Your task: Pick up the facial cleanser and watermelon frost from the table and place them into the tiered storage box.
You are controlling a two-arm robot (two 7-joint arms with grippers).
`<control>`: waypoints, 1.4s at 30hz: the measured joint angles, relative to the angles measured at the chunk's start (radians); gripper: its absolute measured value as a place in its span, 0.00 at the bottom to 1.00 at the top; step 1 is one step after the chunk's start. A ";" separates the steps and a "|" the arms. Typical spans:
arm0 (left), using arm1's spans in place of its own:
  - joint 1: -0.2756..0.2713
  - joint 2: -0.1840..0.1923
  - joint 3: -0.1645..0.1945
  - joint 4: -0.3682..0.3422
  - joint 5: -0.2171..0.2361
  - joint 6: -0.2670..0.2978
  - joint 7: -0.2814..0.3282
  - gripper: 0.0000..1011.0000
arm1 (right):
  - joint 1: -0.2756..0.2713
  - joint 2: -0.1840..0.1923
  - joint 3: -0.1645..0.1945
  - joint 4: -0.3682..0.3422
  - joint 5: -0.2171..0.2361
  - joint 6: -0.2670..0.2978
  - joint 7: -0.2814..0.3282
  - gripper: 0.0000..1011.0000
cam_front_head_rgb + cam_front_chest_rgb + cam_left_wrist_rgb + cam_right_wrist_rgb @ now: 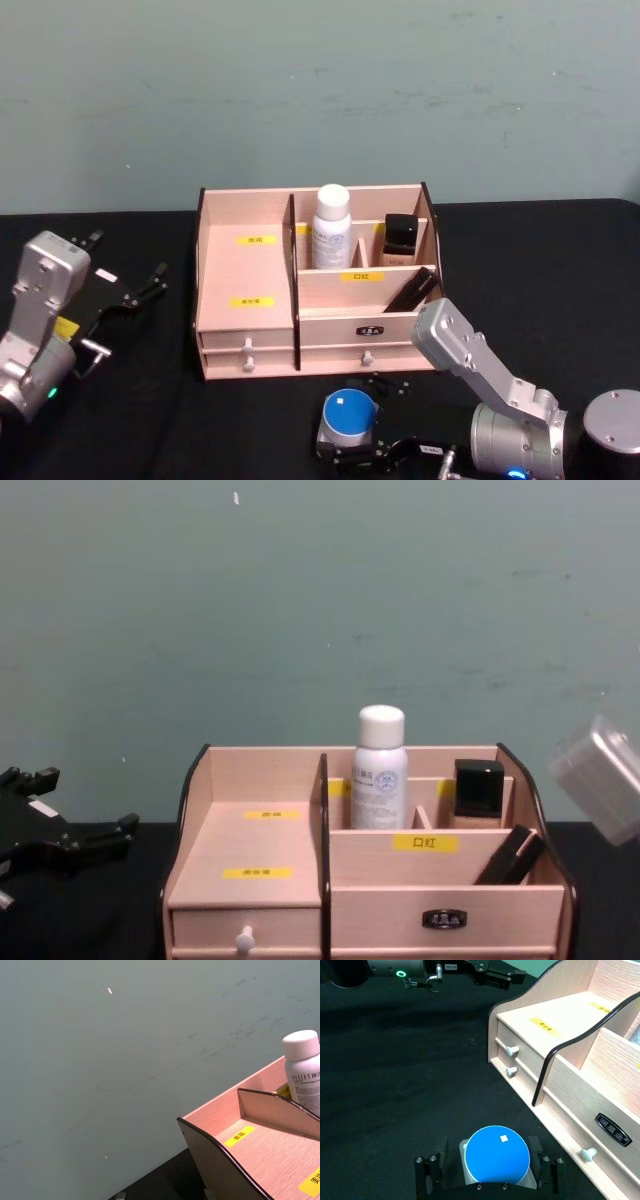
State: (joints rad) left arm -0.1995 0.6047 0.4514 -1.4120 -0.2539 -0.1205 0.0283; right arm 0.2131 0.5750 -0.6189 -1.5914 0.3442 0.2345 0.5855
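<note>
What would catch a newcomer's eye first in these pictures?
The pale-wood tiered storage box stands mid-table. A white bottle stands upright in a back compartment, with a dark black-capped bottle in the compartment beside it. In front of the box, the right gripper sits around a round blue-lidded container. The left gripper hangs open to the box's left.
</note>
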 joint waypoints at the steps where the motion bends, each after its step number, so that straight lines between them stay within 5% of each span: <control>1: 0.000 0.000 0.000 0.000 0.000 0.000 0.000 1.00 | 0.000 0.000 0.000 0.000 0.000 0.000 0.000 0.99; 10: 0.000 0.000 0.000 0.000 0.000 0.000 0.000 1.00 | 0.000 0.000 0.000 0.001 0.000 0.000 0.000 0.98; 22: 0.000 0.000 0.000 0.000 0.000 0.000 0.000 1.00 | 0.000 0.001 0.001 0.000 0.001 0.000 0.000 0.72; 42: 0.000 0.000 0.000 0.000 0.000 0.000 0.000 1.00 | 0.012 -0.014 0.009 -0.021 0.017 -0.020 0.006 0.71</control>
State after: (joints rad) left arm -0.1995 0.6047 0.4514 -1.4120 -0.2539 -0.1205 0.0283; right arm 0.2250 0.5609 -0.6103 -1.6126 0.3614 0.2143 0.5920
